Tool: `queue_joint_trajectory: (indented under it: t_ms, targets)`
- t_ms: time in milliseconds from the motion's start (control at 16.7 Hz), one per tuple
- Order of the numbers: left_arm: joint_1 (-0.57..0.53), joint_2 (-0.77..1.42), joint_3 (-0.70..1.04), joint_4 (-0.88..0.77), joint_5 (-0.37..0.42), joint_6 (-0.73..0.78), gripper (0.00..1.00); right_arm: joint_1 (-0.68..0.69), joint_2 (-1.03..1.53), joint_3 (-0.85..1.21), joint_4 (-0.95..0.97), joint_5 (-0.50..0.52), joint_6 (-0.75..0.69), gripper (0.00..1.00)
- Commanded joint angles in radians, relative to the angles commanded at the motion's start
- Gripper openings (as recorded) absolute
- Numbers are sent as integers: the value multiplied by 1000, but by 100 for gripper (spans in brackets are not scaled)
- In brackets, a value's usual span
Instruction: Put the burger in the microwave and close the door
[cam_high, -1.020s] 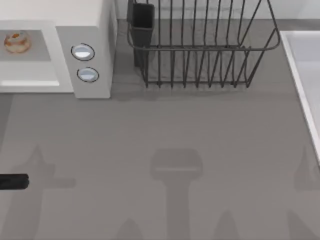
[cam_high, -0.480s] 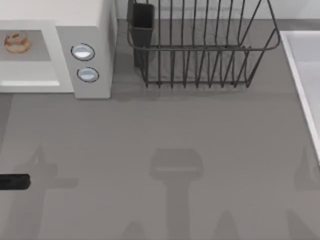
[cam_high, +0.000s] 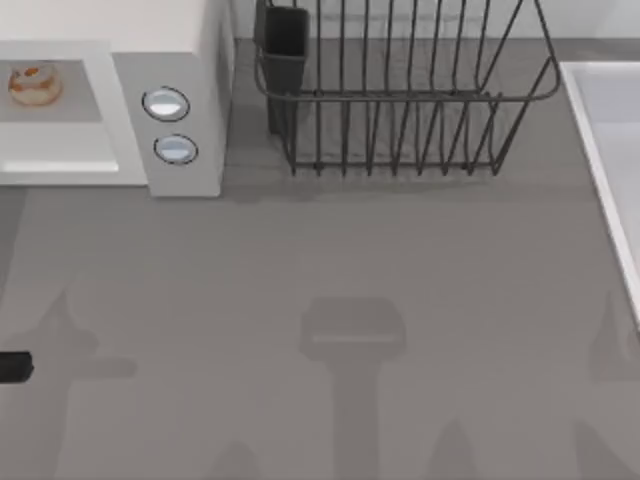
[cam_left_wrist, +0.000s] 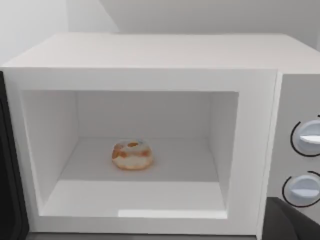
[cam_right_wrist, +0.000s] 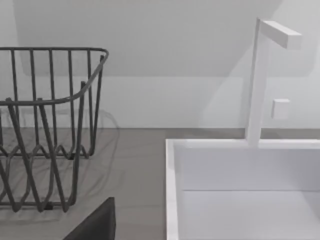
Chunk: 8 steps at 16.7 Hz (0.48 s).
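the left gripper (cam_high: 14, 367), fingers not discernible, sits low in front of the microwave (cam_high: 170, 60). the burger (cam_left_wrist: 132, 155) rests mid-cavity inside the microwave. a wire dish rack (cam_high: 400, 90) stands beside the microwave, a white sink (cam_right_wrist: 240, 190) beyond.

Even, soft overhead light, no glare or blur; faint arm-shaped shadows on the flat grey counter (cam_high: 400, 250) near its front edge, a thin shadow under the black wire dish rack (cam_high: 400, 100), white boxy microwave (cam_left_wrist: 150, 55) cavity shaded at the back.

A dark tip of the left arm (cam_high: 14, 367) pokes in at the table's left edge.
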Motion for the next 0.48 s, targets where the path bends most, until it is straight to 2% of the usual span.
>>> queue_joint_trajectory:
  t_ms: [180,480]
  targets:
    - [68,-18,-6,-13,68,0,0,0,0,0,0,0,0,100]
    - [72,-16,-2,-12,72,0,0,0,0,0,0,0,0,100]
